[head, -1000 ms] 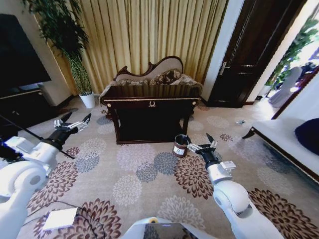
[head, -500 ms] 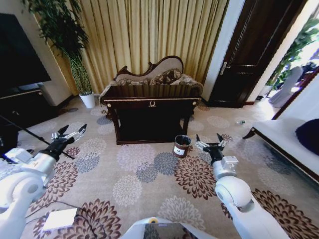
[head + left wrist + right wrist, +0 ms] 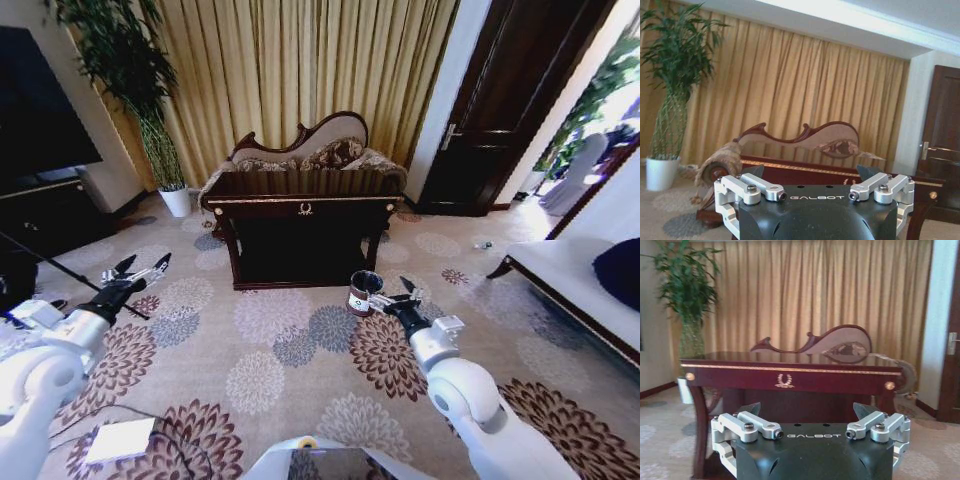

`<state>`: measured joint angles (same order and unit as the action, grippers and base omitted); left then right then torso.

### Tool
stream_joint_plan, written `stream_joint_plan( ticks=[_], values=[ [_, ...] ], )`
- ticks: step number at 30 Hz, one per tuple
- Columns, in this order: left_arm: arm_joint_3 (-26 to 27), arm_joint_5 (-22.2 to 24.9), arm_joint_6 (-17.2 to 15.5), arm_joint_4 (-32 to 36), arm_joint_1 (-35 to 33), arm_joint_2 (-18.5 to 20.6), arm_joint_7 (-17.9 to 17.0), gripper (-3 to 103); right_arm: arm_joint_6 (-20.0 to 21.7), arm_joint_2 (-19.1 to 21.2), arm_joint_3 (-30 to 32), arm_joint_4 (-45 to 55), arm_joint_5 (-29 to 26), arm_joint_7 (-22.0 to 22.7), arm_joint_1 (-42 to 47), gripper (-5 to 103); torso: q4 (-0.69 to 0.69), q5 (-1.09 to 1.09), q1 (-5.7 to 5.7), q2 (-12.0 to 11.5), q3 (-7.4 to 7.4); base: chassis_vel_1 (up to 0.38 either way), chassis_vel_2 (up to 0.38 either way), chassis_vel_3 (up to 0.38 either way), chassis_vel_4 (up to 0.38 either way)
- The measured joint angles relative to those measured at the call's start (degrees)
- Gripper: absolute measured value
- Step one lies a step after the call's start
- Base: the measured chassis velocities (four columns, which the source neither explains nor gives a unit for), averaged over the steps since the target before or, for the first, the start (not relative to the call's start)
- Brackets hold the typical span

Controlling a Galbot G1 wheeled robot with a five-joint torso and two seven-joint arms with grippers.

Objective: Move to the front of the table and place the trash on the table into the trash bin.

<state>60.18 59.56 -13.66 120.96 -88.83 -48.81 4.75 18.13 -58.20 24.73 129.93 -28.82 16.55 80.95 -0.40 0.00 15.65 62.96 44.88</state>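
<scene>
The dark table [image 3: 300, 205] with gold trim stands a little way ahead on the patterned carpet, and its emblem rail faces me [image 3: 790, 374]. No trash shows on its top. On the floor by the table's right front leg sits the small dark trash bin [image 3: 362, 292]. My right gripper [image 3: 395, 293] hovers open and empty just right of the bin, pointing at the table [image 3: 808, 409]. Far to the left my left gripper [image 3: 140, 268] is held out higher than the table top, open and empty [image 3: 810, 171].
A carved-back sofa [image 3: 320, 150] stands behind the table against gold curtains. A tall plant in a white pot [image 3: 176, 201] is at back left, with a dark cabinet [image 3: 40, 215] nearer. A dark door [image 3: 500, 110] and a white bench [image 3: 575, 275] are on the right.
My right gripper swung out to the right of the bin and has come back beside it. My left gripper has dropped lower and nearer to me.
</scene>
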Motion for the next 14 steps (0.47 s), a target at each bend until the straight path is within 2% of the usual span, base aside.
stream_joint_plan(
  ticks=[4, 8, 14],
  values=[
    [-0.8, -0.4, 0.1, -3.8, 1.5, 0.0, -0.5, 100, -1.1, 0.4, 0.9, -4.0, 0.2, 1.3, -3.1, 100, 0.0, -0.01, 0.0, 0.0, 0.0, 0.0, 0.0, 0.0, 0.0],
    [0.4, -0.8, 0.3, -7.2, 1.9, 0.5, 0.7, 100, -2.2, 0.9, 2.2, -7.8, 1.4, 2.5, -5.7, 100, 0.0, -0.01, 0.0, 0.0, 0.01, 0.0, 0.0, 0.0, 0.0],
    [1.8, -0.2, -1.2, -7.6, 1.3, 1.0, 0.6, 100, -1.4, 1.1, 2.6, -10.4, 1.6, 6.2, -7.8, 100, 0.01, 0.01, 0.0, 0.0, 0.0, 0.0, 0.0, 0.0, 0.0]
  ],
)
